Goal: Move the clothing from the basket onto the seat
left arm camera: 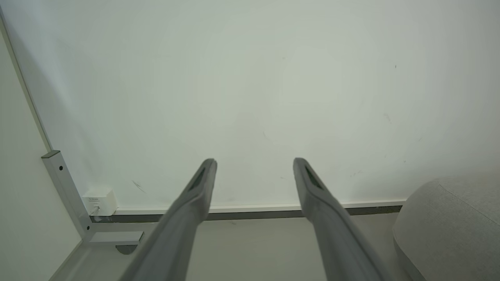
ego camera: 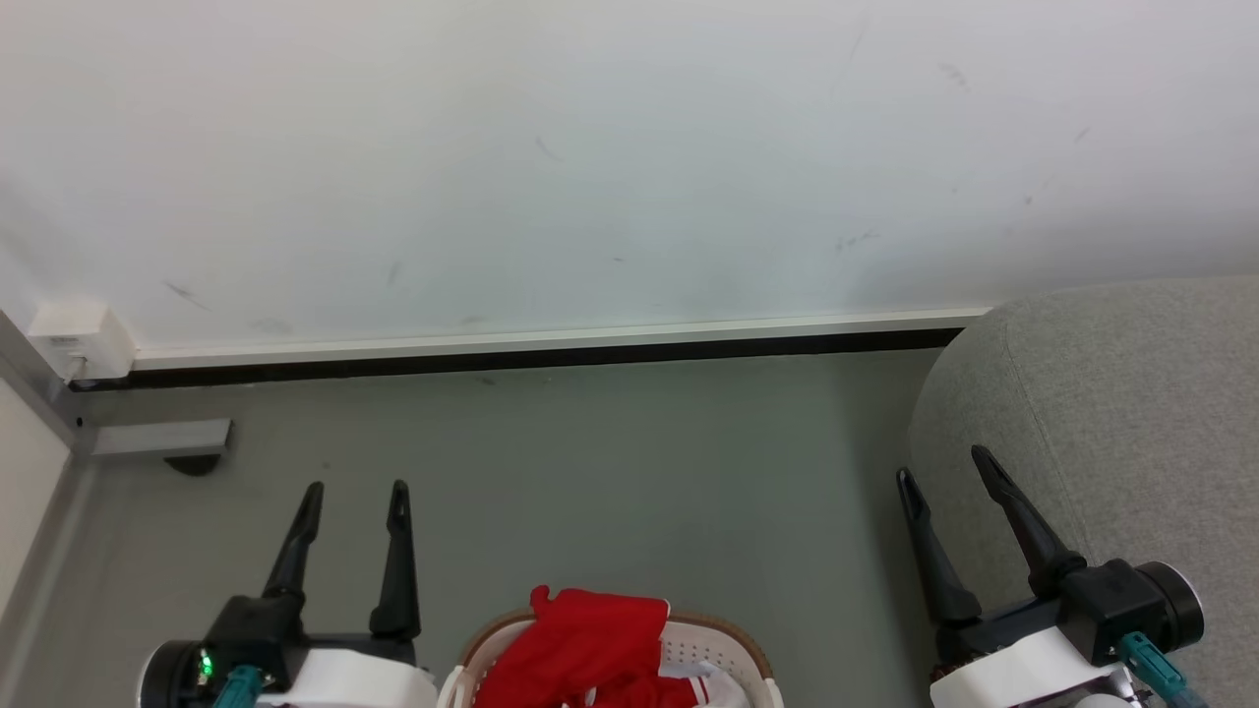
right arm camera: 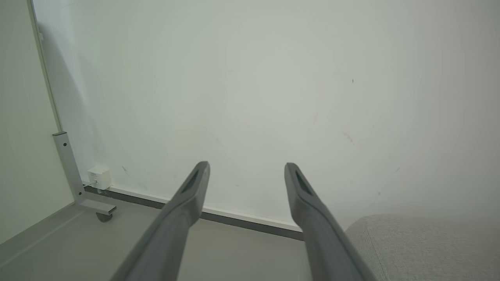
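Both the left gripper (ego camera: 356, 489) and right gripper (ego camera: 944, 462) hang spread and empty above the floor (ego camera: 610, 472), red clothing (ego camera: 580, 644) heaped in the basket (ego camera: 733, 639) between them, the seat (ego camera: 1121, 413) at right.

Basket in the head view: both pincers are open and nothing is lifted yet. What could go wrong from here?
1. The basket is cut off by the view's bottom edge, so a reach into it may be poorly guided.
2. The red clothing lies bunched, rising above the rim; a pinch could catch only a fold or drag the basket.
3. The right pincer shows against the rounded edge of the seat and might brush it when swinging.
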Robot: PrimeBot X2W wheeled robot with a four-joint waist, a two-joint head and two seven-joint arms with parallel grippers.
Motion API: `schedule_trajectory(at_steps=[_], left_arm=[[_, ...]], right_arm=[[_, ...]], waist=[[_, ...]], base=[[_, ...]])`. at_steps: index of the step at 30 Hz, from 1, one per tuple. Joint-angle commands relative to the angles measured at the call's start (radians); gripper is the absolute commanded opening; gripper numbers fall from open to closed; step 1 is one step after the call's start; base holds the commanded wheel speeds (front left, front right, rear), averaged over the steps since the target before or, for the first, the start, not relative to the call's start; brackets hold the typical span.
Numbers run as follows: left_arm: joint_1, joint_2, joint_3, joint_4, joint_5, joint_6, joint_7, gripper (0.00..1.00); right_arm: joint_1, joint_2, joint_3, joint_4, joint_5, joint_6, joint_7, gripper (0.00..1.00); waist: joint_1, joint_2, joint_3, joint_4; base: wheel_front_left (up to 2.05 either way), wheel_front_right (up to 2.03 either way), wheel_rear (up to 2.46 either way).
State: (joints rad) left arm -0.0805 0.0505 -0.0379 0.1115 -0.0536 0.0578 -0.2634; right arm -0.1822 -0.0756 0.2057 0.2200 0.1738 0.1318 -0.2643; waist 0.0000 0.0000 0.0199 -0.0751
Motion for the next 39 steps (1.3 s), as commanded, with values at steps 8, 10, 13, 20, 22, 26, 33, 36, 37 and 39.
schedule_trajectory(at_steps=[8,10,13,20,22,26,33,36,37,39], left_arm=[[0.009,0.002,0.007,0.006,-0.007,-0.004,-0.002,1.0],[0.009,0.002,0.012,0.008,-0.017,-0.005,-0.002,1.0],[-0.002,0.002,0.008,0.002,-0.038,-0.007,-0.002,1.0],[-0.023,0.001,0.002,-0.005,-0.045,-0.012,-0.002,1.0],[-0.032,0.002,-0.002,0.0,-0.04,-0.013,-0.002,1.0],[-0.053,0.002,-0.01,0.012,-0.036,-0.019,-0.002,1.0],[-0.119,0.002,-0.023,0.048,-0.021,-0.041,-0.002,1.0],[-0.156,0.015,-0.03,0.095,0.002,-0.058,-0.002,1.0],[-0.156,0.015,-0.03,0.095,0.002,-0.058,-0.002,1.0],[-0.174,0.023,-0.032,0.138,0.012,-0.069,-0.002,1.0]], right_arm=[[-0.009,-0.002,-0.002,0.003,0.015,-0.002,0.0,1.0],[-0.013,-0.001,-0.007,0.001,0.021,-0.002,0.0,1.0],[-0.017,0.001,-0.014,-0.003,0.034,-0.002,0.0,1.0],[-0.028,0.008,-0.038,-0.022,0.063,-0.002,0.0,1.0],[-0.038,0.009,-0.044,-0.032,0.072,-0.002,0.0,1.0],[-0.051,0.01,-0.054,-0.054,0.081,-0.002,0.0,1.0],[-0.095,0.007,-0.064,-0.101,0.092,-0.002,0.0,1.0],[-0.12,0.009,-0.065,-0.118,0.099,-0.002,0.0,1.0],[-0.12,0.009,-0.065,-0.118,0.099,-0.002,0.0,1.0],[-0.14,0.011,-0.068,-0.126,0.099,-0.002,0.0,1.0]], waist=[[0.0,0.0,0.004,-0.007],[0.0,0.0,0.008,-0.011],[0.0,0.0,0.016,-0.017],[0.0,0.0,0.054,-0.051],[0.0,0.0,0.071,-0.063],[0.0,0.0,0.116,-0.09],[0.0,0.0,0.229,-0.139],[0.0,0.0,0.29,-0.167],[0.0,0.0,0.29,-0.167],[0.0,0.0,0.329,-0.187]], base=[[0.0,0.0,0.0],[0.0,0.0,0.0],[0.0,0.0,0.0],[0.0,0.0,0.0],[0.0,0.0,0.0],[0.0,0.0,0.0],[0.0,0.0,0.0],[0.0,0.0,0.0],[0.0,0.0,0.0],[0.0,0.0,0.0]])
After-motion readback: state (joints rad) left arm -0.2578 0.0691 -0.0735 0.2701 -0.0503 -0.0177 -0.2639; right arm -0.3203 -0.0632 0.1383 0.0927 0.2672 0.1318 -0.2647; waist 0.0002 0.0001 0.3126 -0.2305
